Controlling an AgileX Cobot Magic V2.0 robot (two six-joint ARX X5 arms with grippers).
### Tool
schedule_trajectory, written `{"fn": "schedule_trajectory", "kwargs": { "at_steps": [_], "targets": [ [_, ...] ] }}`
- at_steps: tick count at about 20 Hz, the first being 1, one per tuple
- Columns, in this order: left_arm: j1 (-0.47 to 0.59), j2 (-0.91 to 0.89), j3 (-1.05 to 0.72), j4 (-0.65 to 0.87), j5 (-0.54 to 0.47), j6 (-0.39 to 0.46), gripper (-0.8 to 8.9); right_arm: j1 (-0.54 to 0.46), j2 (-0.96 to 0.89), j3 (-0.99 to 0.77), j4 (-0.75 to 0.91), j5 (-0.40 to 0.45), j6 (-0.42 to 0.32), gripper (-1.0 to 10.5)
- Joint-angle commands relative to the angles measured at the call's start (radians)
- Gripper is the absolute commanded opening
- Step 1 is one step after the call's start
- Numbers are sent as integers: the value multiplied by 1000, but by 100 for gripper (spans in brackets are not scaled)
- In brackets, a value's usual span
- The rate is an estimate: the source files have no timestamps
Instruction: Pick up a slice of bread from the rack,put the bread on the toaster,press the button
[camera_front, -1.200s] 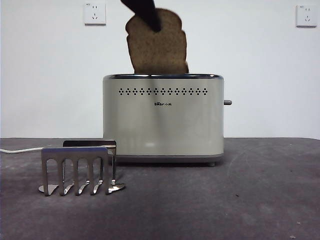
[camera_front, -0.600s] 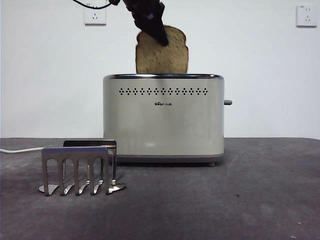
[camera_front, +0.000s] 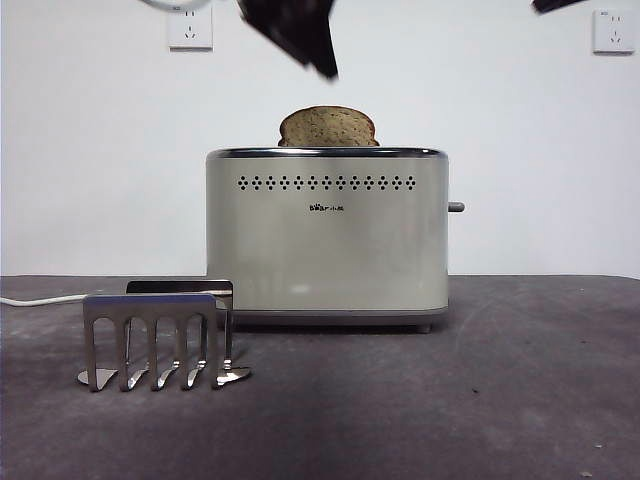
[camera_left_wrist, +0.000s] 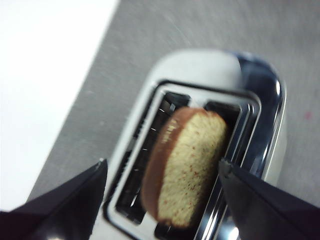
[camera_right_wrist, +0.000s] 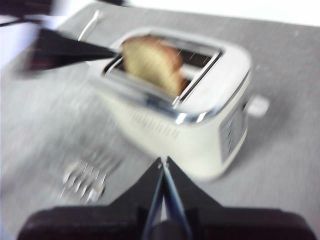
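The slice of bread stands in a slot of the cream toaster, only its domed top showing above the chrome rim. It also shows in the left wrist view and the right wrist view. My left gripper is open and empty, above the bread; in the front view its dark jaws hang over the toaster. My right gripper is shut and empty, high above the table in front of the toaster. The button sticks out from the toaster's right side. The steel rack stands empty at front left.
A white cable runs off to the left behind the rack. Two wall sockets sit on the white wall behind. A black tip shows at the top right corner.
The bread has dropped from the left gripper into the toaster slot. The left gripper has opened and risen. A black tip has come in at the top right.
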Motion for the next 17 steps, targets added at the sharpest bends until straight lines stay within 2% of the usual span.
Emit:
{"fn": "schedule_trajectory", "kwargs": {
  "at_steps": [1,3,7,11,17],
  "targets": [
    [2,-88,-5,-26,5,-200,374,2,80,1,123,-1,106,-12],
    [2,-167,-5,-74,9,-290,374,2,158,1,252,-3,189,-12],
    [1,-316,-5,-177,15,-394,374,2,315,6,488,-6,339,-13],
    [2,-407,-5,-245,71,-436,374,0,457,42,566,-9,392,-13],
    [1,-467,-5,-288,179,-446,374,-6,604,123,572,-50,402,-13]
  ]
}}
